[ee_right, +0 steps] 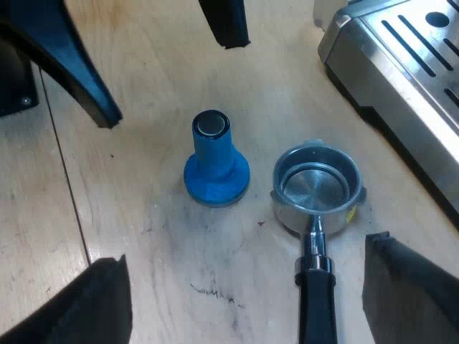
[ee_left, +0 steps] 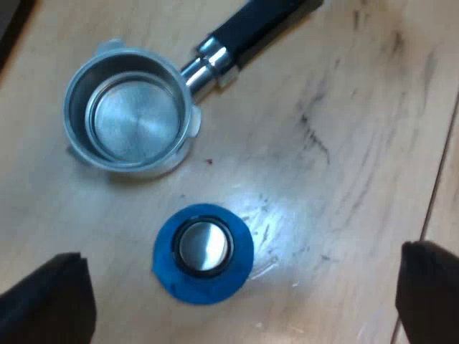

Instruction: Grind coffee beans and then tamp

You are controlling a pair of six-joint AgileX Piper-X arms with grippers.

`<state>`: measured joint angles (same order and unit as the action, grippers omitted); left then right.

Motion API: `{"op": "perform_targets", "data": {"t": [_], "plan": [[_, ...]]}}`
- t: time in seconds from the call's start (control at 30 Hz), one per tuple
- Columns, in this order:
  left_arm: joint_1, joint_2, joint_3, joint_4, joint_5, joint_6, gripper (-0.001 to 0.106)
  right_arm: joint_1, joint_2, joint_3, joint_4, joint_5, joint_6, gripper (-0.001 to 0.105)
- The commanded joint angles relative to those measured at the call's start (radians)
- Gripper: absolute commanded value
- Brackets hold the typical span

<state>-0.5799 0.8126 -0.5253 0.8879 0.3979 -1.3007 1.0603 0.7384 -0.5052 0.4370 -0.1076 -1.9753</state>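
The metal holder (ee_left: 133,118) lies loose on the wooden table, its basket bare and shiny, its dark handle (ee_left: 251,29) pointing away. The blue tamper (ee_left: 203,252) stands upright beside it, metal cap upward. My left gripper (ee_left: 244,256) hangs open above the tamper, fingers wide apart with nothing between them. From the right wrist I see the tamper (ee_right: 215,161) and the holder (ee_right: 315,186) side by side, apart from each other. My right gripper (ee_right: 245,252) is open above the table, near the holder's handle (ee_right: 315,304). The left gripper (ee_right: 171,80) hovers just beyond the tamper.
The espresso machine's steel drip tray (ee_right: 401,64) with its slotted grille stands close beyond the holder. The wooden table (ee_left: 344,143) bears dark scuff marks, and a seam (ee_right: 64,179) runs across it past the tamper.
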Motion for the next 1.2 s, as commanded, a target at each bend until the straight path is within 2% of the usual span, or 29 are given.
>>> {"op": "perform_targets", "data": {"t": [0.03,0.27,0.67,1.0,1.2], "plan": [[-0.005,0.052,-0.001,-0.021,-0.013,-0.032,0.086,0.002,-0.003,-0.005,-0.015,-0.001,-0.002,0.069],[-0.005,0.137,-0.001,-0.094,-0.013,-0.055,0.086,0.002,-0.003,-0.005,-0.015,-0.001,-0.002,0.069],[-0.005,0.269,-0.001,-0.163,-0.073,-0.063,0.086,0.002,-0.003,-0.005,-0.015,-0.001,-0.002,0.069],[-0.005,0.364,-0.001,-0.198,-0.073,-0.070,0.086,0.002,-0.003,-0.005,-0.015,-0.001,-0.002,0.069],[-0.005,0.375,-0.001,-0.204,-0.073,-0.070,0.085,0.002,-0.003,-0.005,-0.015,-0.001,-0.002,0.069]]}}
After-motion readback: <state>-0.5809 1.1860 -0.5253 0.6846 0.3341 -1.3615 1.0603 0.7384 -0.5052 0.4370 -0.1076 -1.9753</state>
